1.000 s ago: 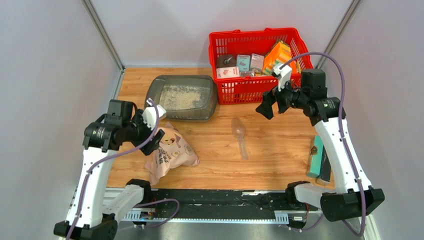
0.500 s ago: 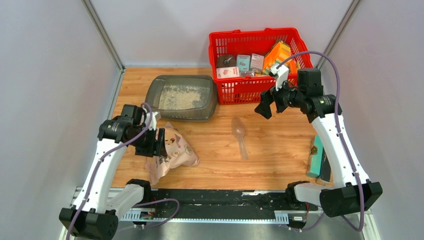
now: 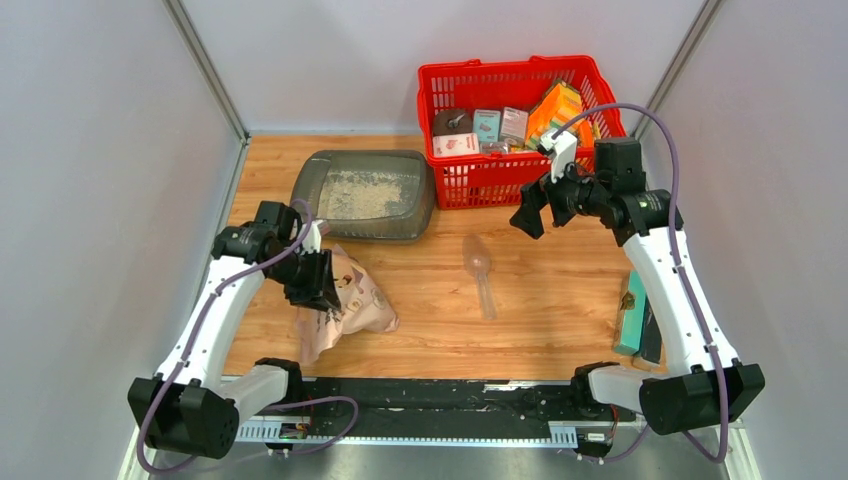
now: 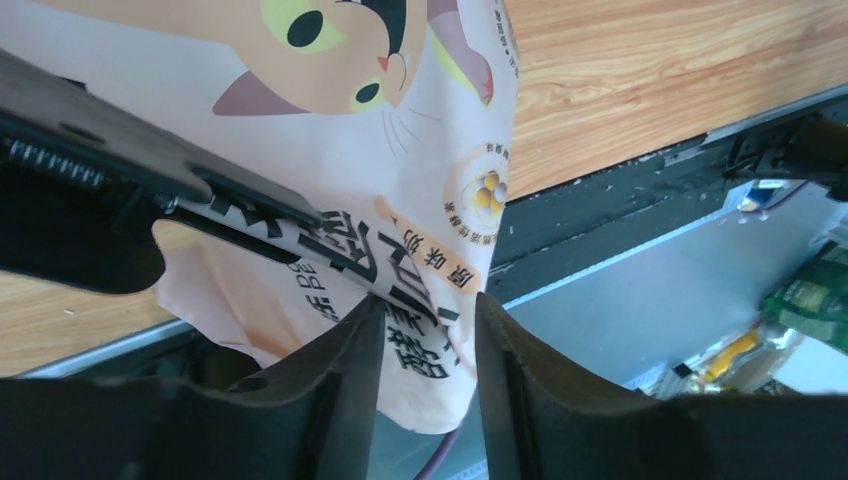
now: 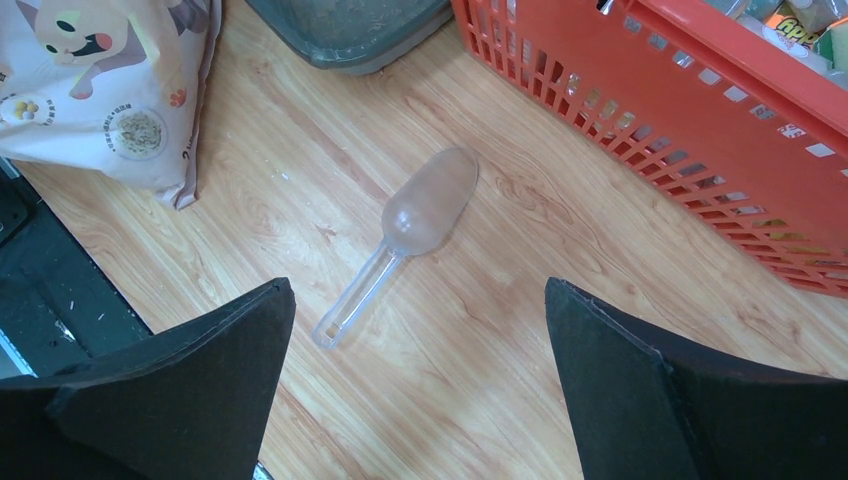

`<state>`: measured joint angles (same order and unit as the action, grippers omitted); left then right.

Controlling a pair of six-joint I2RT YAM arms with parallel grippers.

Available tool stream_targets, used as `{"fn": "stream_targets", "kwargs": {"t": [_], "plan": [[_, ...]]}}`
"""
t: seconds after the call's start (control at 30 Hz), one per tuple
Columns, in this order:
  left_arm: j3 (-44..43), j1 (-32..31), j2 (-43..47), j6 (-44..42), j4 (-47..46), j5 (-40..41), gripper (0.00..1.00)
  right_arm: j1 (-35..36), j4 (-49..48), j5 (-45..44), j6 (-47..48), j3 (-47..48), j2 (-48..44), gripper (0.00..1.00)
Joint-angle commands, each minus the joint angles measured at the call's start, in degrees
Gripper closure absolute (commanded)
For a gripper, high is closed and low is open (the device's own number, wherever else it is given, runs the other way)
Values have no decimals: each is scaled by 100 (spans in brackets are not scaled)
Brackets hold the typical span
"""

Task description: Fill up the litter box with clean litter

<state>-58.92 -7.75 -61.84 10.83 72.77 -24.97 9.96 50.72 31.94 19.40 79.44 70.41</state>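
Note:
The dark grey litter box (image 3: 312,178) stands at the back left, with a layer of pale clean litter (image 3: 362,196) in it. In front of it lies the pinkish-cream litter bag (image 3: 355,305) printed with a cartoon cat (image 4: 340,120). My left gripper (image 3: 314,283) reaches down onto the bag's left side. In the left wrist view its jaws (image 4: 430,315) are partly open over the bag. My right gripper (image 3: 536,211) hovers open in front of the red basket, above the table (image 5: 417,290), holding nothing. The litter box's corner (image 5: 350,35) and the bag (image 5: 110,100) also show in the right wrist view.
A red mesh basket (image 3: 520,68) of small packages stands at the back right, its wall (image 5: 640,110) close to my right gripper. A translucent scoop (image 3: 480,272) (image 5: 425,210) lies mid-table. A teal box (image 3: 632,312) rests near the right edge. Grey walls enclose three sides.
My left arm has swung down and right onto the bag, and its jaws have narrowed from wide open to partly open. The right arm shifted slightly, still open.

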Motion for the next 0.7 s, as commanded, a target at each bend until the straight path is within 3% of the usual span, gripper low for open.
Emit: {"fn": "stream_targets", "kwargs": {"t": [0.0, 0.13, 0.3, 0.4, 0.43, 0.6, 0.67], "plan": [[38, 28, -117, 218, 17, 166, 43, 24, -97, 22, 38, 36, -1, 0], [108, 28, -459, 262, -61, 98, 41, 50, -89, 49, 38, 116, 113, 0], [73, 28, -610, 218, -141, -95, 55, 77, -53, 40, 99, 63, 113, 0], [-85, 28, -566, -89, 35, -280, 79, 77, -132, 40, 82, -42, 104, 0], [-129, 28, -513, -177, 131, -271, 100, 85, -167, 40, 38, -51, 104, 0], [-594, 28, -267, -994, 483, -60, 100, 112, -185, 145, 2, 97, 183, 0], [-831, 28, -214, -1082, 746, -505, 100, 121, -115, 207, 81, 159, 236, 0]]}}
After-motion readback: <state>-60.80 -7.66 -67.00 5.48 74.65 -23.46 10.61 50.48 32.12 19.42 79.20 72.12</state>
